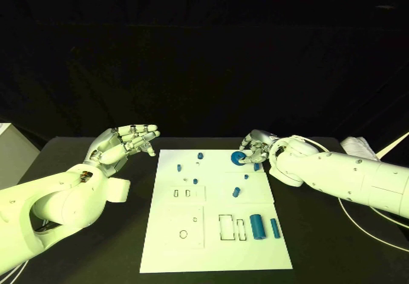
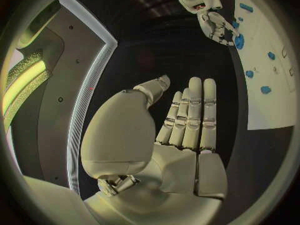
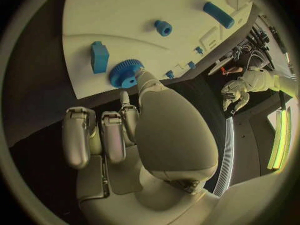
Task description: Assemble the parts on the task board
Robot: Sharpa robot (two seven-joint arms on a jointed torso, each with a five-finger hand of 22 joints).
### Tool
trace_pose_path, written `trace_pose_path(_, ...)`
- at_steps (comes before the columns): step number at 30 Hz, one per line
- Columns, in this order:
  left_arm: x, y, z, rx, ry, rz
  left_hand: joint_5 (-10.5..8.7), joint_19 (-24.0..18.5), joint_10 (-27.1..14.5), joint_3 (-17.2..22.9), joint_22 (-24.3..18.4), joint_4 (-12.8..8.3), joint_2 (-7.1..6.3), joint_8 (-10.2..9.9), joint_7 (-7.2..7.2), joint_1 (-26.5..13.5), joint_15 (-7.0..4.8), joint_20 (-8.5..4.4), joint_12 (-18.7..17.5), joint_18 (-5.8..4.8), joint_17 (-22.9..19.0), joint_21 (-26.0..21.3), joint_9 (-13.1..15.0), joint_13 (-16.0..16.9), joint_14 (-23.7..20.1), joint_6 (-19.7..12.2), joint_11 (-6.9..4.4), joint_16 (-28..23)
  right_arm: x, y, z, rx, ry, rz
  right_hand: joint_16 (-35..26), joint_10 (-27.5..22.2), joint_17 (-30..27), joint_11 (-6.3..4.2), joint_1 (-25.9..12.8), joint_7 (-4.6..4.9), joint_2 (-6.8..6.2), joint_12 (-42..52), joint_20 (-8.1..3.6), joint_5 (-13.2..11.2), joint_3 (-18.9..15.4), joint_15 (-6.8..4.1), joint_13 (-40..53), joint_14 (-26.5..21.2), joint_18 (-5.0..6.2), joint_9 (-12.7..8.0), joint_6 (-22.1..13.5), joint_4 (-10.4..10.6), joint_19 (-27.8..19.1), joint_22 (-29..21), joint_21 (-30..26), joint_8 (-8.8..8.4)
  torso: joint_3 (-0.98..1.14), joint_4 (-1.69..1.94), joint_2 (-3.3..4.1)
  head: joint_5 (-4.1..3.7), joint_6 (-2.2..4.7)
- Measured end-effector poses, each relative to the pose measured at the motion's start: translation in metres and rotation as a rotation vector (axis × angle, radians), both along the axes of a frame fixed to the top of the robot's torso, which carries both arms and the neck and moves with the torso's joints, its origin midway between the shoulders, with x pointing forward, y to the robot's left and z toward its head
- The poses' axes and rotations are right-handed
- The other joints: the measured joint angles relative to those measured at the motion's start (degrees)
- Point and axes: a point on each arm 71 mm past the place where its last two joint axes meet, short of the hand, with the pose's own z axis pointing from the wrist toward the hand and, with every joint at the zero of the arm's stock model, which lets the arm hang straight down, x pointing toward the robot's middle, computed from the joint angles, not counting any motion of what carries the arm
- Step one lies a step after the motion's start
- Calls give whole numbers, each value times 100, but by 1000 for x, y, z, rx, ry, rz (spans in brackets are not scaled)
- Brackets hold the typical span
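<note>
Your right hand (image 1: 258, 148) sits at the blue gear (image 1: 237, 157) on the task board's (image 1: 171, 236) far edge; thumb touches it, a full grip looks unconfirmed. Left hand (image 1: 127, 142) hovers off-board, fingers apart, holding nothing. Next: secure the gear, then lift.

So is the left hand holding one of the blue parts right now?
No, the left hand hovers over the black table beside the task board with its fingers apart and nothing in them.

Dim room w/ dark bkgd, greenish light on task board (image 1: 217, 236), wrist views fisheye-bent at edges.
</note>
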Motion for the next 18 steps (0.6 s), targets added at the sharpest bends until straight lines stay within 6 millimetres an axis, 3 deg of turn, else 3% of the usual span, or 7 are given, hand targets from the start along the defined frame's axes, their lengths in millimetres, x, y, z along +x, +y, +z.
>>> trace_pose_path(18,0,0,0,1,1,0,0,0,0,0,-1,0,0,0,0,0,0,0,0,-1,1,0,-1,0,0,0,0,0,4,1,-6,-10,8,-7,0,21,-1,-20,3,-15,83,44,0,133,196,0,-1,0,0,6,161,7,0,-1,0,65,3,3,4,18,-24)
